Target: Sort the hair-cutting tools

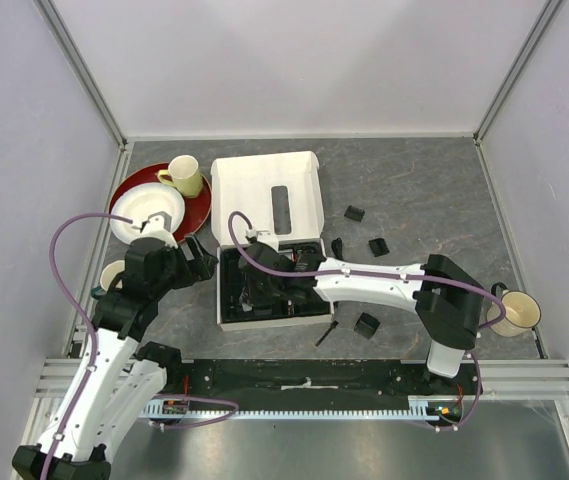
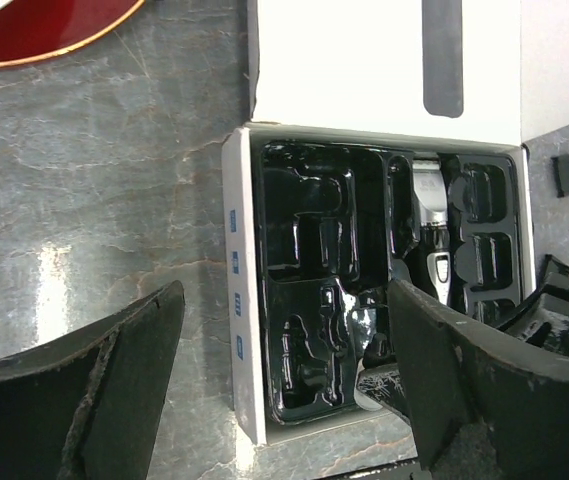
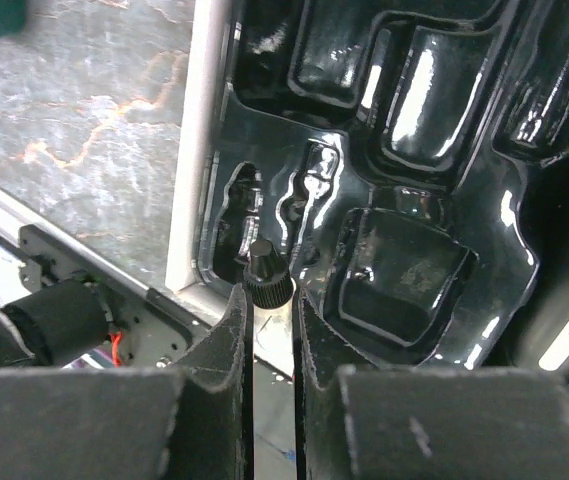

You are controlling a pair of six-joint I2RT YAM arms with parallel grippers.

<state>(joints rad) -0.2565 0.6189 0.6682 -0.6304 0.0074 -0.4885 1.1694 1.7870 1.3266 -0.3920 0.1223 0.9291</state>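
A white box (image 1: 264,190) lies mid-table (image 1: 414,180), its slotted lid flung back and a glossy black tray (image 2: 304,250) seated inside. Just left of it, a red plate (image 1: 202,208) carries a white plate (image 1: 139,212) and a yellow mug (image 1: 186,176), the mug toward the far rim. A cream mug (image 1: 520,312) stands near the right edge, well apart from the box, and what seems to be another cup (image 1: 112,272) sits by the left edge, mostly hidden.
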